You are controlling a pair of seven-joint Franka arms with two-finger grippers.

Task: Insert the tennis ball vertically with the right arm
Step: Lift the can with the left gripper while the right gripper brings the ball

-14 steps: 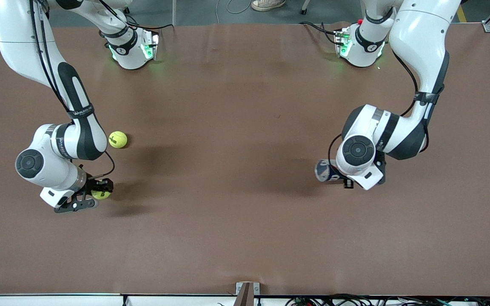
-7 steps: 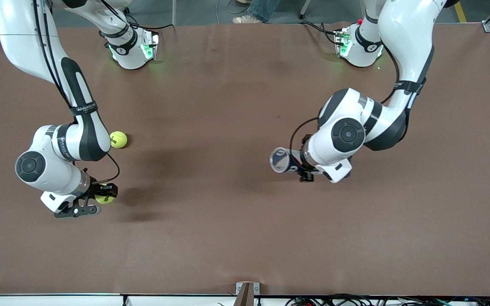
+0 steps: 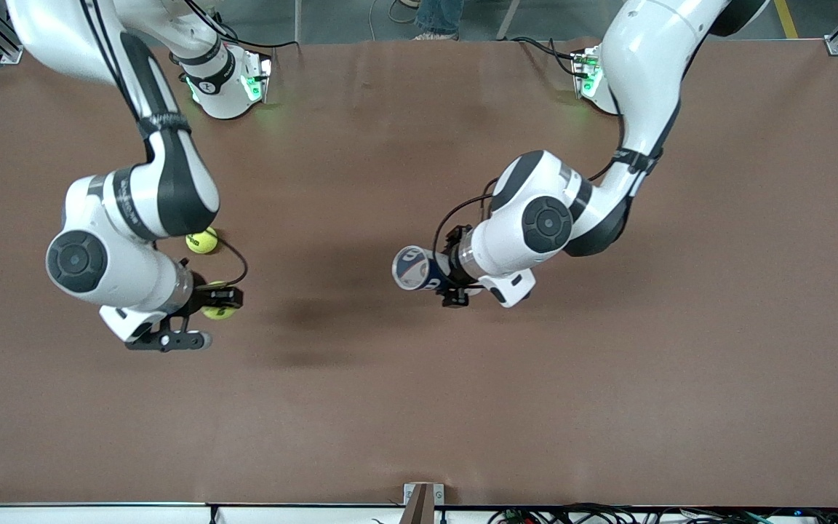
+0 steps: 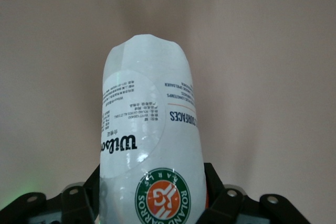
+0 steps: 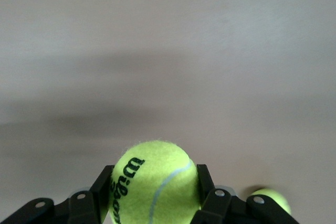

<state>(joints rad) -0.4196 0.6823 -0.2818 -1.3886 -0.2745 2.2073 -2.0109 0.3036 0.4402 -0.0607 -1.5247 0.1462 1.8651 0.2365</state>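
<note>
My right gripper (image 3: 217, 306) pinched the light, springy tennis ball (image 3: 218, 311) across its middle; my left gripper (image 3: 450, 280) clamped the slick can (image 3: 415, 268), well apart from that ball.

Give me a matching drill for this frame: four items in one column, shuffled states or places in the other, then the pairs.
Items
1. right gripper
2. left gripper
3. loose tennis ball
4. tennis ball can

States
A. resting on the table, beside the right arm
B. shut on a tennis ball, up off the table
C. held roughly upright in the air over the table's middle, mouth up
D. shut on the can's body

Pairs: 1-B, 2-D, 3-A, 4-C
</note>
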